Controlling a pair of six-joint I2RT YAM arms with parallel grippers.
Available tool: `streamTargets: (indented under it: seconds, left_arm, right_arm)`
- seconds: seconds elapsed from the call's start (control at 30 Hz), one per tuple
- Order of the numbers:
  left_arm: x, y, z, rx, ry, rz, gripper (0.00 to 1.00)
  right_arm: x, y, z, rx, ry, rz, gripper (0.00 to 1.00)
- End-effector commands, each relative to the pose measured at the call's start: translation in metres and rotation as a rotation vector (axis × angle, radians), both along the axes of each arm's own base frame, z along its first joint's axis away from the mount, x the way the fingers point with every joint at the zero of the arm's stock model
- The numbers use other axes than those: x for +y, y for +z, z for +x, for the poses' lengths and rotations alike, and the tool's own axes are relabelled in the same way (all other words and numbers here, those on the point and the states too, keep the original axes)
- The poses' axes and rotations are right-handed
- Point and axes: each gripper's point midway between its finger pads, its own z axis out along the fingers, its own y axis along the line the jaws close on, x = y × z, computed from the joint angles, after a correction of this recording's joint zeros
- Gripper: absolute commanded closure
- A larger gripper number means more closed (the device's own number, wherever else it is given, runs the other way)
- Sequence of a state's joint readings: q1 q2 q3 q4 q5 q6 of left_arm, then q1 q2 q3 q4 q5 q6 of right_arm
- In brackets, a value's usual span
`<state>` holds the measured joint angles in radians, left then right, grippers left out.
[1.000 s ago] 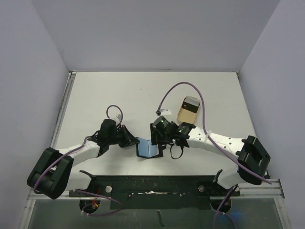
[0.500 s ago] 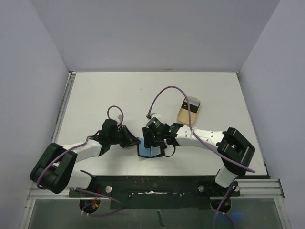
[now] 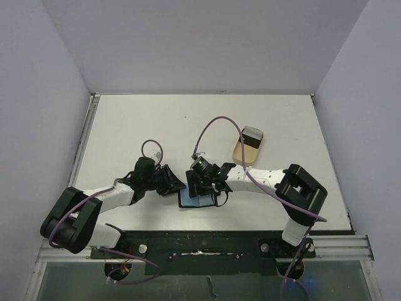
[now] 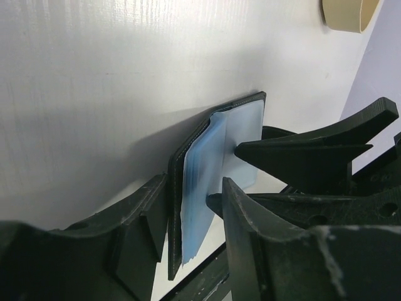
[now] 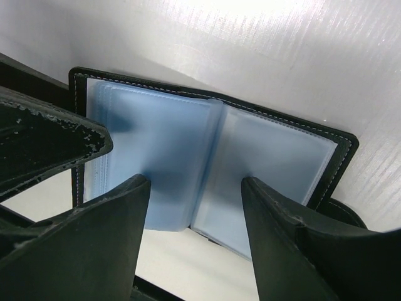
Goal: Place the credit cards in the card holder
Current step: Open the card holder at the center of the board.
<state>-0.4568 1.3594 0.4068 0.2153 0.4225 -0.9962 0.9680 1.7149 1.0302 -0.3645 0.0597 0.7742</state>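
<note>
Card holder lies open on the white table, close to the near edge and between the two arms, with its bluish clear sleeves facing up inside a black stitched cover. From above, both wrists crowd over it and only the near part of its pages shows.

The left gripper comes in from the left. Its wrist view shows the left gripper with one finger on each side of the card holder, parted around the raised left cover and its sleeves. The lower end of that cover is in view.

The right gripper reaches over the holder from the right. In the right wrist view the right gripper has its jaws spread apart above the two open pages of the card holder, and its fingertips hide the near edge of the sleeves. Whether they touch the plastic cannot be told. No sleeve can be seen well enough to tell what it contains.

A beige tray sits well apart, toward the far right. The credit cards show there only as a tan-gold patch with a dark end, too small to count. Only the tray's corner enters the left wrist view.
</note>
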Motion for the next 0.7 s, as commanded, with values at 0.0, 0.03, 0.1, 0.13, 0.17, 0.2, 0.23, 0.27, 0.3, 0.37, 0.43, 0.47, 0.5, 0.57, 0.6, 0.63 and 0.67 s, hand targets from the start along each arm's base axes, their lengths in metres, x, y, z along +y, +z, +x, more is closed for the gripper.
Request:
streamTargets:
  seconds: [0.0,0.03,0.1,0.13,0.17,0.2,0.23,0.27,0.3,0.37,0.43,0.47,0.5,0.57,0.6,0.63,0.67]
  left_arm:
    - [-0.006,0.009,0.015,-0.069,-0.014,-0.004,0.64]
    - [-0.006,0.007,0.014,-0.066,-0.016,-0.001,0.64]
    - [-0.007,0.005,0.014,-0.065,-0.019,-0.003,0.67]
    - [-0.007,0.004,0.014,-0.065,-0.021,-0.003,0.69]
    - [-0.006,0.003,0.014,-0.063,-0.021,0.0,0.7]
    - [-0.006,0.002,0.014,-0.063,-0.021,0.003,0.72]
    - [-0.006,0.002,0.014,-0.064,-0.022,0.004,0.76]
    - [-0.006,0.002,0.014,-0.066,-0.023,0.004,0.8]
    - [-0.007,0.003,0.014,-0.068,-0.027,0.003,0.84]
    - [-0.007,0.004,0.014,-0.075,-0.035,0.002,0.91]
    - [-0.007,0.005,0.014,-0.081,-0.039,0.005,0.95]
    - [-0.006,0.005,0.013,-0.082,-0.042,0.006,0.96]
    - [-0.006,0.006,0.012,-0.084,-0.045,0.005,0.97]
    - [-0.007,0.007,0.01,-0.085,-0.053,-0.001,0.99]
    - [-0.007,0.008,0.009,-0.087,-0.058,-0.005,1.0]
    - [-0.008,0.01,0.009,-0.089,-0.065,-0.011,1.0]
    - [-0.009,0.012,0.008,-0.091,-0.07,-0.014,1.0]
  right_arm:
    - [-0.002,-0.002,0.007,-0.02,-0.031,-0.003,0.38]
    - [-0.002,-0.003,0.006,-0.018,-0.033,-0.004,0.37]
    - [-0.002,-0.003,0.005,-0.015,-0.031,-0.003,0.37]
    - [-0.003,-0.003,0.005,-0.017,-0.033,-0.005,0.36]
    - [-0.004,-0.004,0.005,-0.019,-0.032,-0.011,0.36]
    - [-0.005,-0.004,0.005,-0.021,-0.033,-0.017,0.36]
    - [-0.005,-0.004,0.005,-0.022,-0.033,-0.022,0.36]
    - [-0.006,-0.003,0.006,-0.024,-0.033,-0.024,0.36]
    - [-0.006,0.0,0.006,-0.029,-0.03,-0.022,0.36]
    - [-0.003,0.011,0.009,-0.058,-0.017,0.005,0.36]
    - [-0.001,0.024,0.013,-0.102,-0.003,0.039,0.36]
    - [-0.001,0.033,0.016,-0.133,0.004,0.051,0.36]
    - [-0.002,0.042,0.02,-0.168,0.012,0.059,0.36]
    - [0.0,0.064,0.026,-0.238,0.066,0.087,0.36]
    - [0.0,0.077,0.03,-0.273,0.084,0.1,0.36]
    - [-0.001,0.089,0.034,-0.304,0.096,0.112,0.35]
    - [-0.004,0.099,0.04,-0.333,0.099,0.118,0.35]
